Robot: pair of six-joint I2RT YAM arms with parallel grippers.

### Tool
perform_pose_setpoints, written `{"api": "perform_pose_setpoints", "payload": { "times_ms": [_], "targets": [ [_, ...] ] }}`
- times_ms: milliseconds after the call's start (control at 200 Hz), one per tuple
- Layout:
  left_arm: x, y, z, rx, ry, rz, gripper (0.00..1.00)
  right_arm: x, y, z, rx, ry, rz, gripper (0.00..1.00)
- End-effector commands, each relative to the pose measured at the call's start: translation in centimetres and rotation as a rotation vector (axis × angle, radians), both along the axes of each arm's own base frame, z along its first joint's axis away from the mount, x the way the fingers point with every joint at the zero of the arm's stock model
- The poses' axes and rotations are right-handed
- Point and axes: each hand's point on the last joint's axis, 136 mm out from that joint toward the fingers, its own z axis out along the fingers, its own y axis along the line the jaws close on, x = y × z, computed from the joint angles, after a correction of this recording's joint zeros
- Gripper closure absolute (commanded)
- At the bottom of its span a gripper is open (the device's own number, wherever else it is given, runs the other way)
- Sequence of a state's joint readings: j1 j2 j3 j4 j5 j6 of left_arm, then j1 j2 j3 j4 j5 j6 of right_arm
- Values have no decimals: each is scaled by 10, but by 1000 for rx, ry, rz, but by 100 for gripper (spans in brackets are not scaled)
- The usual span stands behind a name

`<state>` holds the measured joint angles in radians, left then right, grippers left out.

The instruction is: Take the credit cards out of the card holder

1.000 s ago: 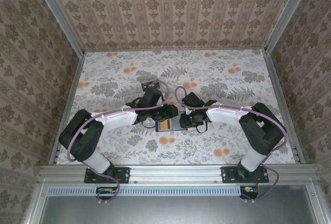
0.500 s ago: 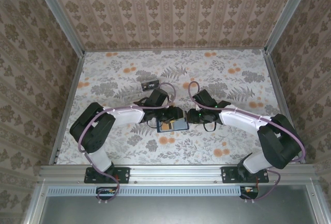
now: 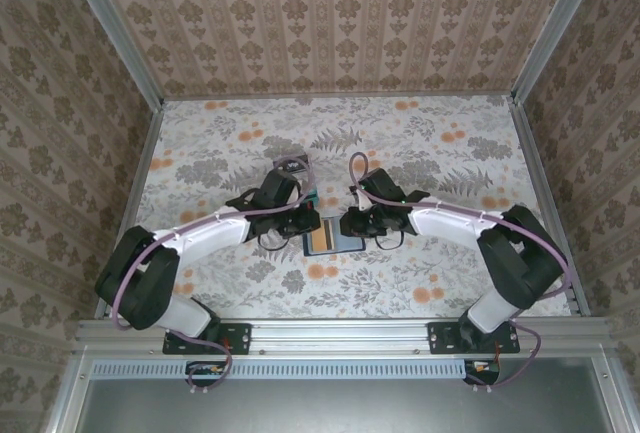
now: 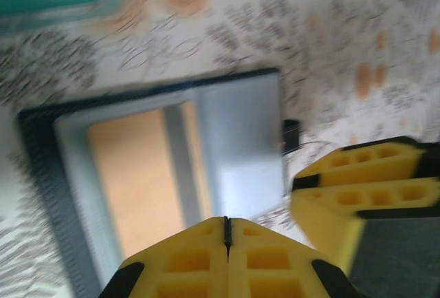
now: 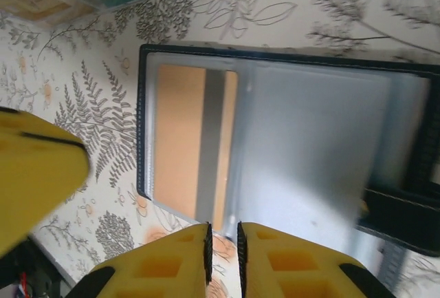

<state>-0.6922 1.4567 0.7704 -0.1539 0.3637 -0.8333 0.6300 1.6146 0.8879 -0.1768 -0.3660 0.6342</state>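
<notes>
Top external view: the card holder lies open and flat near the middle of the table, an orange credit card showing inside it, with the left gripper at its 10 o'clock corner and the right gripper at its 1 o'clock edge, both close over it. With two grippers crowded over so small a thing, I judge the chief danger is that they knock each other or nudge the holder across the floral-printed covering, which looks smooth and offers nothing to brace it. A clear tray sits near at 11 o'clock, and patterned walls box the table in on three sides. Left wrist view: the left gripper's fingers are pressed tight together with nothing between them, at 6 o'clock over the holder's near edge, and a yellow finger of the right gripper stands just beside at 4 o'clock. Jaws this tight cannot pinch a card; a push from them could drive the card deeper or drag the holder. The picture is blurred, so I cannot tell whether anything touches. Right wrist view: the right gripper's fingers are all but closed, a thin slit between them and nothing seen in it, at 6 o'clock by the holder's edge. The card sits in the 9 o'clock half, crossed by a grey band, and the closing tab lies at 4 o'clock. A card lying that flush probably gives little lip to catch, so a grab may slip off it or lift the whole holder.
</notes>
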Motion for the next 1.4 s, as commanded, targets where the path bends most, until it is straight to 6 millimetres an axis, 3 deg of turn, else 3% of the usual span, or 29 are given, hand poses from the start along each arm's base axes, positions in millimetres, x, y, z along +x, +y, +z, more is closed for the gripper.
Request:
{"api": "perform_pose_setpoints", "payload": {
  "times_ms": [0, 185, 505, 780, 965, 1170, 1390],
  "targets": [
    [-10, 17, -25, 89, 41, 0, 100, 1, 22, 3, 71, 49, 15, 82],
    [-13, 22, -42, 130, 70, 1, 100, 3, 26, -15, 48, 105, 4, 87],
    [-17, 25, -59, 150, 105, -4, 100, 1, 27, -32, 27, 152, 2, 83],
    [-20, 22, -65, 154, 121, -6, 100, 1, 25, -43, -1, 173, -3, 82],
    [-20, 20, -64, 152, 122, -11, 100, 1, 33, -39, 49, 181, 6, 78],
    [-20, 21, -63, 164, 122, -13, 100, 0, 29, -40, 35, 181, 2, 97],
    [-22, 30, -66, 208, 135, 2, 100, 0, 16, -40, 23, 179, -21, 100]
  ]
}}
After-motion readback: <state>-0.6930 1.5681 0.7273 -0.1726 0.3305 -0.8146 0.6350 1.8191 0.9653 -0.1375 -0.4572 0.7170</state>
